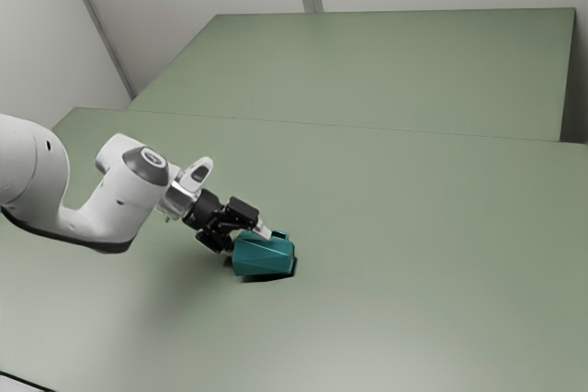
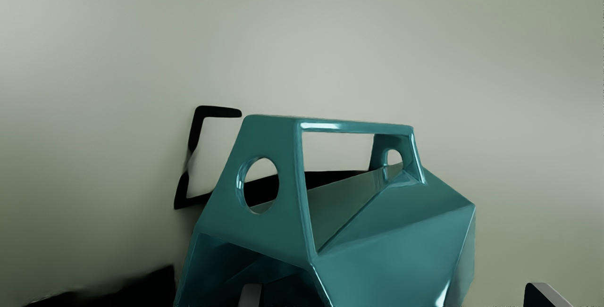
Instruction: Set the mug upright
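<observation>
My gripper (image 1: 245, 238) is at the teal mug (image 1: 263, 255), which lies on its side on the green table, its handle facing up. In the wrist view the faceted mug (image 2: 377, 245) has its dark mouth toward my hand. My gripper (image 2: 396, 295) stands open there, its fingers wide apart: one fingertip (image 2: 250, 294) is in front of or inside the mouth, and the other is beyond the mug's outer side. Whether either touches the mug I cannot tell. The mug's lower part is cut off by the picture's edge.
The green table (image 1: 413, 245) spreads around the mug, with a second green surface (image 1: 386, 66) behind it. Pale walls stand beyond. The mug's dark shadow falls beside it. My arm reaches in from the exterior view's left.
</observation>
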